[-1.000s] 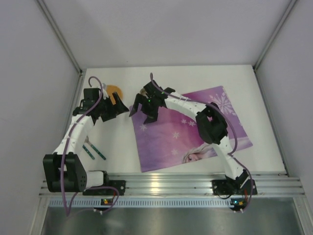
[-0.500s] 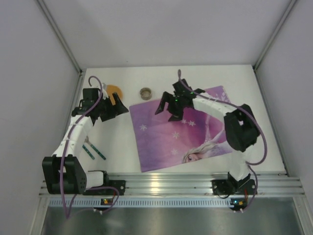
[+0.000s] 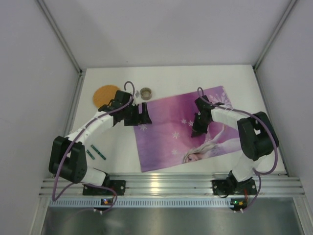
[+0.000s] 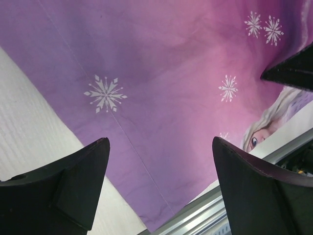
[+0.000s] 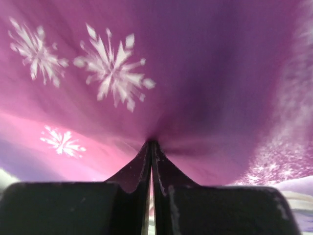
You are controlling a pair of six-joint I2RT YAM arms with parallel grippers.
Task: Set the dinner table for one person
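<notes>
The dinner table [image 3: 234, 78] is the white tabletop. On it lies a purple placemat [image 3: 171, 142] printed with snowflakes and a cartoon girl. My right gripper [image 3: 198, 131] is down on the mat's middle. In the right wrist view it [image 5: 151, 142] is shut, with the mat's fabric [image 5: 220, 73] puckered and pinched at the tips. My left gripper [image 3: 144, 115] hovers over the mat's upper left corner. It stands open [image 4: 160, 142] with nothing between the fingers, and the mat [image 4: 161, 73] lies below.
An orange round coaster [image 3: 105, 94] and a small ring-shaped object [image 3: 145, 93] sit at the back left. Two green utensils [image 3: 95, 152] lie at the left near the metal rail [image 3: 171, 183]. Grey walls close in both sides.
My left arm swung right, from the coaster to the mat's upper left corner. My right gripper moved from that corner to the mat's middle and shut there. The ring now shows.
</notes>
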